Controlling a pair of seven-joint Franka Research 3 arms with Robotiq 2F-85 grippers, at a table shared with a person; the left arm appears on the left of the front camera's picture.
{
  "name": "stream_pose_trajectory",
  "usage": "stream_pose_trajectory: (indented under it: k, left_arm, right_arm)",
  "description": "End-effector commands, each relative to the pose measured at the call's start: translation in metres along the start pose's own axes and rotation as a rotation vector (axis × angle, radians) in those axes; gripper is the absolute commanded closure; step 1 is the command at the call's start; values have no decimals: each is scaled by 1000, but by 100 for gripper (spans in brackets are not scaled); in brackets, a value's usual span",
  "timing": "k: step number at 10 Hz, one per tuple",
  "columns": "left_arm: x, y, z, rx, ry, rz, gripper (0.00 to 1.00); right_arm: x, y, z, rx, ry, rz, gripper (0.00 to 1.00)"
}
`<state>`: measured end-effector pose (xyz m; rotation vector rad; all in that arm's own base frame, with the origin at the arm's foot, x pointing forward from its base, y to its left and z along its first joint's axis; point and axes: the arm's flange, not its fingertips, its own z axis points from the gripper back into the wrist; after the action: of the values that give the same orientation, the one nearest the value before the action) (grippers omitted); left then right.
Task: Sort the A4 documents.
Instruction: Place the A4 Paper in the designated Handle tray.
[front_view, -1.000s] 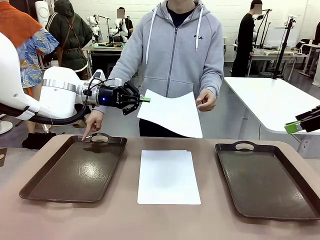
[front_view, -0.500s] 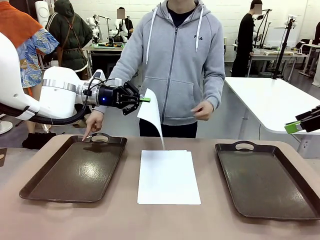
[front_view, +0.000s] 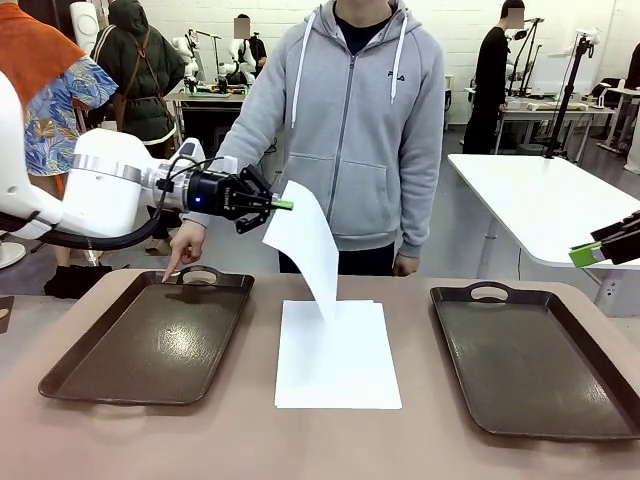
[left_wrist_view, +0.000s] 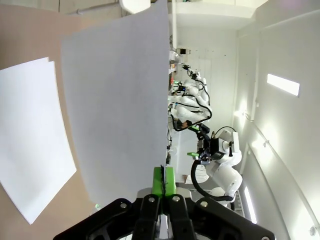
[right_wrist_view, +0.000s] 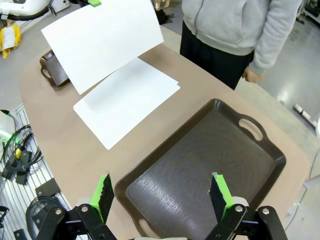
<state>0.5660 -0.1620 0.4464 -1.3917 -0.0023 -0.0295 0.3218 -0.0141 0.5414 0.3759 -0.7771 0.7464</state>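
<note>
My left gripper (front_view: 278, 205) is shut on the top corner of one white A4 sheet (front_view: 303, 245), which hangs in the air above the table's middle. In the left wrist view the green pads (left_wrist_view: 158, 181) pinch that sheet's (left_wrist_view: 117, 100) edge. More A4 documents lie in a flat stack (front_view: 337, 355) on the table between the two trays, also seen as a stack (right_wrist_view: 125, 100) in the right wrist view. My right gripper (right_wrist_view: 161, 195) is open and hovers over the right tray (right_wrist_view: 210, 150); it sits at the far right (front_view: 592, 250) in the front view.
A dark brown left tray (front_view: 150, 340) and right tray (front_view: 530, 360) flank the stack. The person stands at the far side; one hand (front_view: 185, 245) points a finger at the left tray's handle, and the other hand (front_view: 405, 265) hangs by the table edge.
The person's hand has let go of the sheet and dropped to the table edge. The sheet swung down and now hangs from my left gripper, which shifted slightly left.
</note>
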Motion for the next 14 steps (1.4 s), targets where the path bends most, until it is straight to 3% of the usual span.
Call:
stream_pose_trajectory:
  k: [1, 2, 5, 8, 12, 14]
  left_arm:
    - [-27, 0, 25, 46, -6, -30, 99]
    - [-34, 3, 38, 62, -16, -24, 99]
    - [-41, 18, 85, 110, 76, -33, 99]
    - [-20, 43, 111, 152, 220, -108, 99]
    - [7, 74, 136, 140, 201, -138, 99]
    - [7, 84, 137, 203, 206, -95, 99]
  right_arm:
    - [-1, -1, -2, 11, -5, -3, 0]
    - [-1, -1, -2, 11, -5, -3, 0]
    - [-1, -1, -2, 11, -5, -3, 0]
    - [-1, -1, -2, 11, -5, -3, 0]
    - [-1, -1, -2, 11, -5, -3, 0]
    - [-1, -1, -2, 11, -5, -3, 0]
